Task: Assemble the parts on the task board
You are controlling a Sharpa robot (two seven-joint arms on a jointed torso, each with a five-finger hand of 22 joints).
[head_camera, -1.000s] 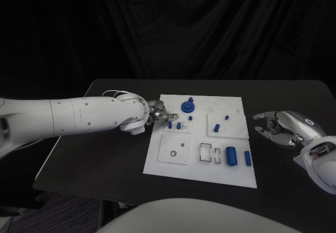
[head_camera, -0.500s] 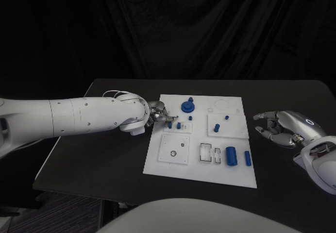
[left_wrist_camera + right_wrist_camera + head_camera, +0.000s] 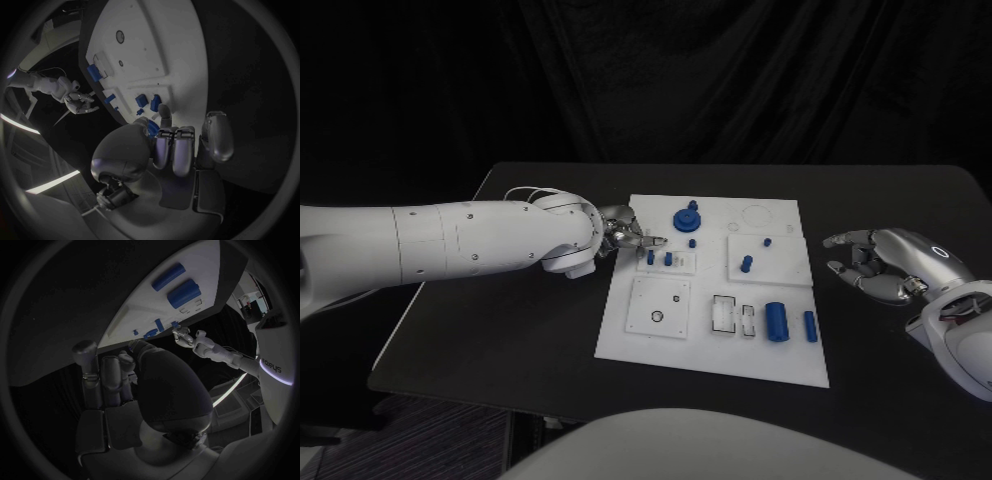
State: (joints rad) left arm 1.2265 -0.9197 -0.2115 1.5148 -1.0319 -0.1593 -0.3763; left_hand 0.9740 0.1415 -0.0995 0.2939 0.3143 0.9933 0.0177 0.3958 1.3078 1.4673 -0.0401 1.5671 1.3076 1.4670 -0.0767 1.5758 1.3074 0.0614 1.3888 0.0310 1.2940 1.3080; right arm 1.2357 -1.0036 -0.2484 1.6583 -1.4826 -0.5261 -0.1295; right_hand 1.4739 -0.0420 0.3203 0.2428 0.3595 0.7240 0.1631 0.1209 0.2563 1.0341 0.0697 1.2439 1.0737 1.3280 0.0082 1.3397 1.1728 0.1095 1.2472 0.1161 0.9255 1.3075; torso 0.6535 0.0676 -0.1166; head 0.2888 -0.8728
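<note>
One fat and one thin blue cylinder lie nearest me on task board, lower right. Look like light, stiff plastic, probably slick; I'd pinch across middle. Small blue pegs stand mid-board, taller knobbed part toward 12 o'clock. Left hand sits at board's 9 o'clock edge, fingers curled beside pegs; can't tell if it's holding anything. Right hand rests off board at 3 o'clock, fingers loosely curled, holding nothing.

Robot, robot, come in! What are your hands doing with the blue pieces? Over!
Left hand at task board's left edge, beside two small blue pegs; grip unclear. Right hand curled, empty, off board. Nothing blocking.
</note>
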